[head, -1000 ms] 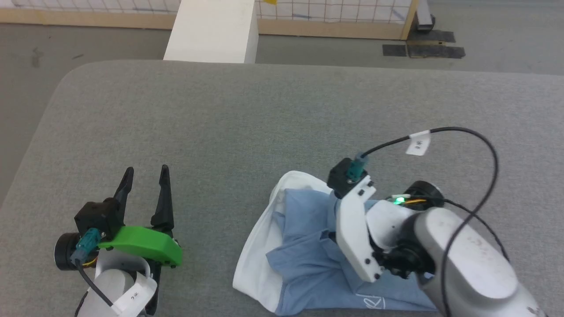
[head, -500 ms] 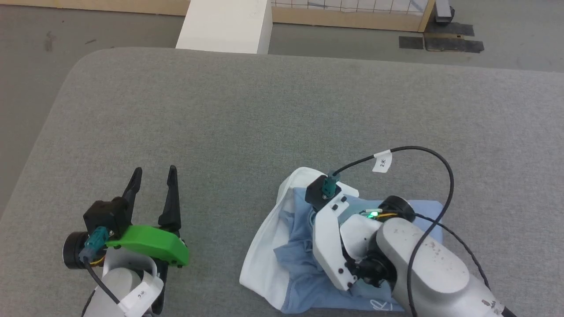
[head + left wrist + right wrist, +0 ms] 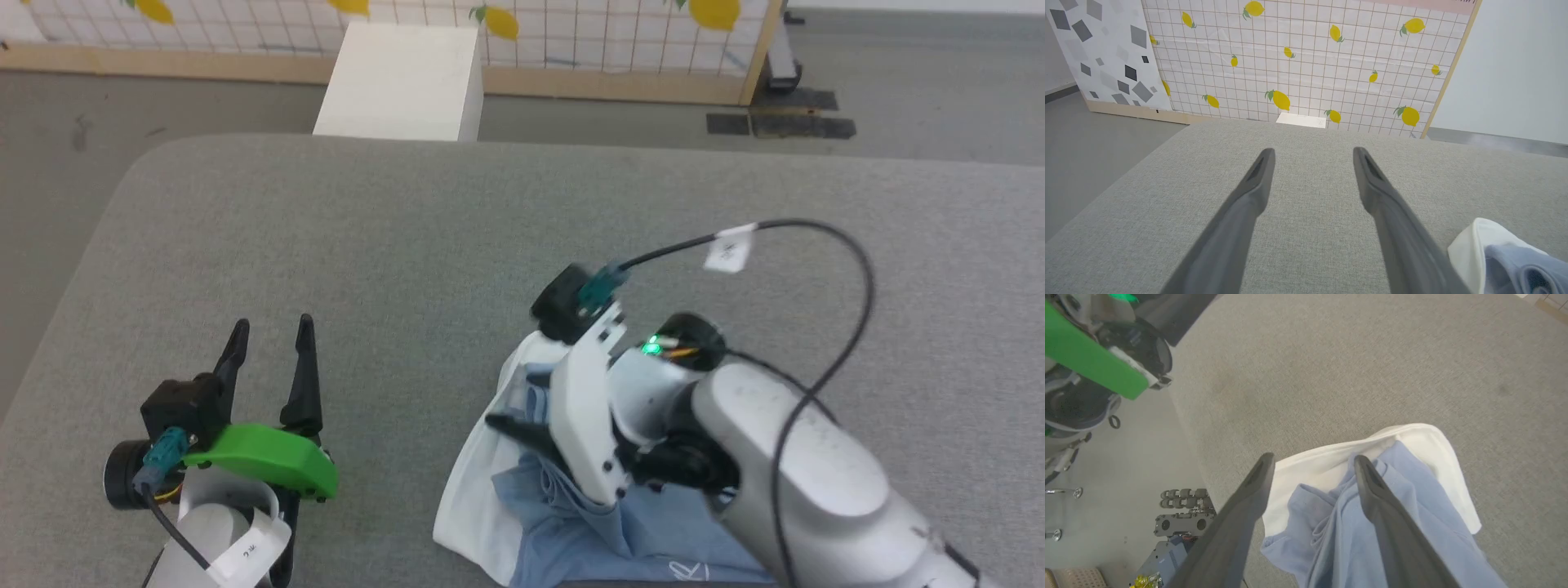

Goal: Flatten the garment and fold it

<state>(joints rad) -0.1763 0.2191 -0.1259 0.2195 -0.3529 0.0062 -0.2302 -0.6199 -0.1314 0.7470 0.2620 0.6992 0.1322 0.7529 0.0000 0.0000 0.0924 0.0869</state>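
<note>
At the table's (image 3: 490, 229) near edge, right of centre, the garment (image 3: 563, 531) lies bunched, white lining along its left side. My right gripper (image 3: 1310, 461) stands over it, fingers wide, holding nothing. My left gripper (image 3: 269, 327), also wide, sits well apart, empty.

Head camera: high, looks forward and down over the grey table (image 3: 326, 229). Left wrist camera: low, close to the surface, faces the lemon-print screen (image 3: 1310, 61). Right wrist camera: close above the garment (image 3: 1429, 502), looking steeply down. All three share the garment's white edge.
</note>
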